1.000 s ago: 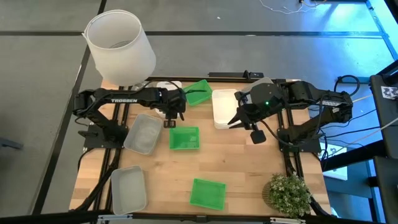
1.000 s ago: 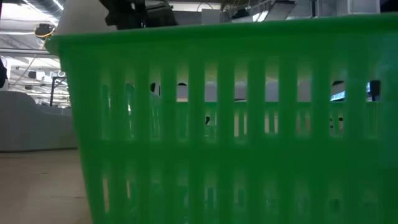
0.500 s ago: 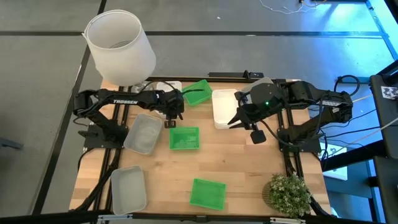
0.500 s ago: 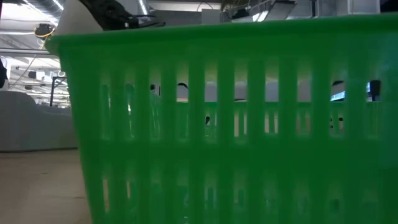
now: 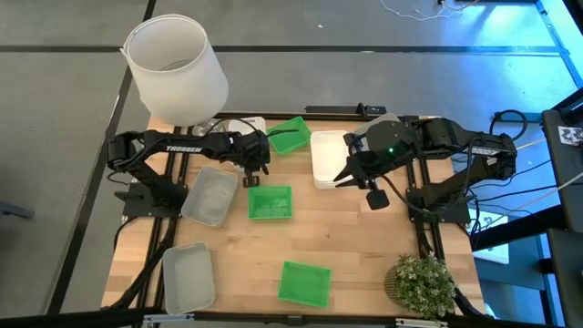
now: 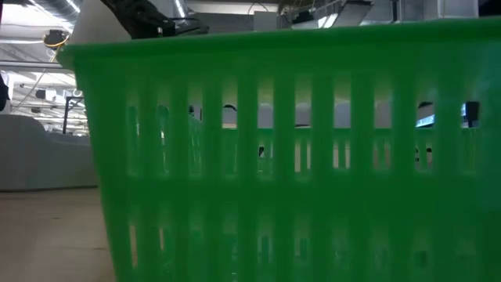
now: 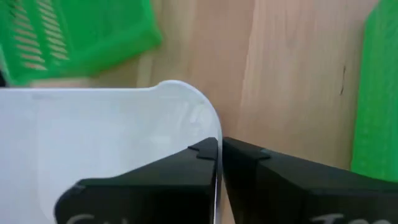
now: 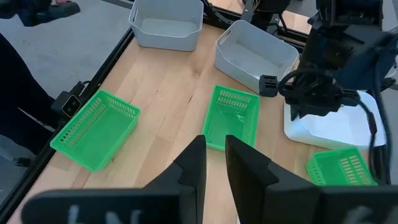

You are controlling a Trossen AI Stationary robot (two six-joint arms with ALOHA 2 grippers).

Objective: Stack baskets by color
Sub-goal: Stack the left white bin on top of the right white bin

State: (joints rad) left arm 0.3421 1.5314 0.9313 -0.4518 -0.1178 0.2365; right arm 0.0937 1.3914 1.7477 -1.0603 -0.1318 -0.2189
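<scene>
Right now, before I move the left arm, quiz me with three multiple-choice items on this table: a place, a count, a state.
1. The potted plant stands:
A. on the left arm's side
B. at the table's middle
C. on the right arm's side

2. Green baskets in the high view:
A. one
B. three
C. five

3. The left gripper's fingers are:
A. shut on a white basket's rim
B. open over a grey basket
C. shut on a green basket

Key:
1. C, the potted plant sits at the corner near the right arm's base.
2. B, the green baskets lie apart.
3. A, the left gripper pinches the white basket at its wall.
</scene>
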